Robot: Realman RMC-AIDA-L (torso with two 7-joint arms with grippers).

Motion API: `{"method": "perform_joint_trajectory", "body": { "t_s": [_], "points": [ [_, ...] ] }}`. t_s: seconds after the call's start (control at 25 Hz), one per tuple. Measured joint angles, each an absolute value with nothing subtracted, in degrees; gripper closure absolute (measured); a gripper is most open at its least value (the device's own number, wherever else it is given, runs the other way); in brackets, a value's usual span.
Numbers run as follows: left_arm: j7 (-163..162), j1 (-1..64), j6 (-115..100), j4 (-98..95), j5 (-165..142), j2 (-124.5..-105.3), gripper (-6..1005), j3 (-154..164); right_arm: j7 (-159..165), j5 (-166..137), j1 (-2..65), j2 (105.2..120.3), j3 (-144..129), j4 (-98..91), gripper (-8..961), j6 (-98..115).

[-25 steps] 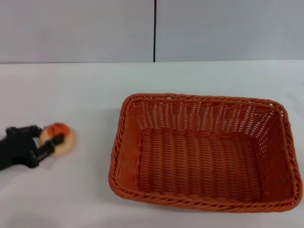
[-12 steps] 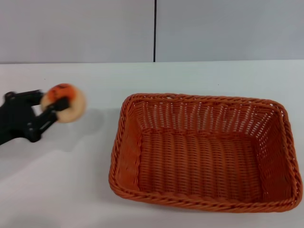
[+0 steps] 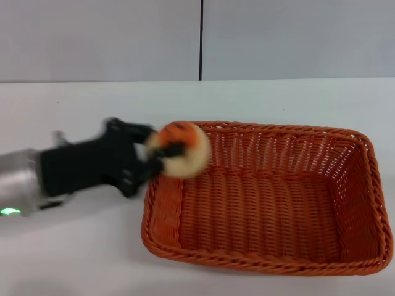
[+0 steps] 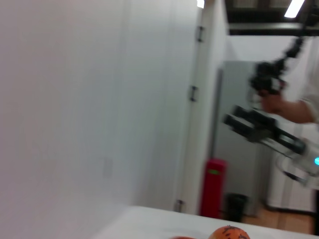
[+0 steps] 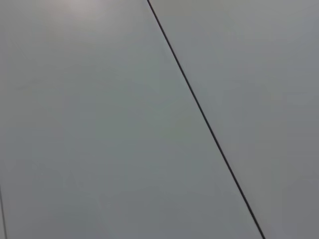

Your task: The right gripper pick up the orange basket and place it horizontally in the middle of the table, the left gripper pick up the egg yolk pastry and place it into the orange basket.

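Since a second ago, your left gripper (image 3: pixel 165 151) has carried the pastry (image 3: pixel 181 150) from the counter (image 3: pixel 92 246) to above the basket (image 3: pixel 265 197) rim, jaws clamped on it.

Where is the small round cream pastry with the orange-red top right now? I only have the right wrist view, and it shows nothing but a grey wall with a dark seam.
Observer: The small round cream pastry is held in the left gripper, in the air over the left rim of the large rectangular orange woven basket.
Operator: Is the basket lying flat?
Observer: Yes, it sits open side up on the white table, with nothing inside it.
Operator: Can you see the right gripper at all?
Observer: No, it is out of the head view; the left wrist view shows an arm far off, too unclear to identify.
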State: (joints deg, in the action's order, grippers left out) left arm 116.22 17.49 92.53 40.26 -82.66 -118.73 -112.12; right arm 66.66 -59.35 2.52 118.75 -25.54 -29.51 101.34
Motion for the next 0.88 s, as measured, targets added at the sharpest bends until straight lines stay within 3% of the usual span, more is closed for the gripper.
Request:
{"method": "perform_joint_trajectory", "body": {
  "t_s": [0.36,0.88],
  "points": [
    [116.49,17.45,83.82,40.31,-75.38,-118.74,847,-96.47,65.11,-59.44,1.32,118.73,-25.40,-28.87,315,101.24],
    [127.16,12.48,81.38,30.27,-64.51,-118.51,359,-111.10,58.79,-59.40,2.31,118.65,-25.38,-27.39,315,100.32]
  ]
}}
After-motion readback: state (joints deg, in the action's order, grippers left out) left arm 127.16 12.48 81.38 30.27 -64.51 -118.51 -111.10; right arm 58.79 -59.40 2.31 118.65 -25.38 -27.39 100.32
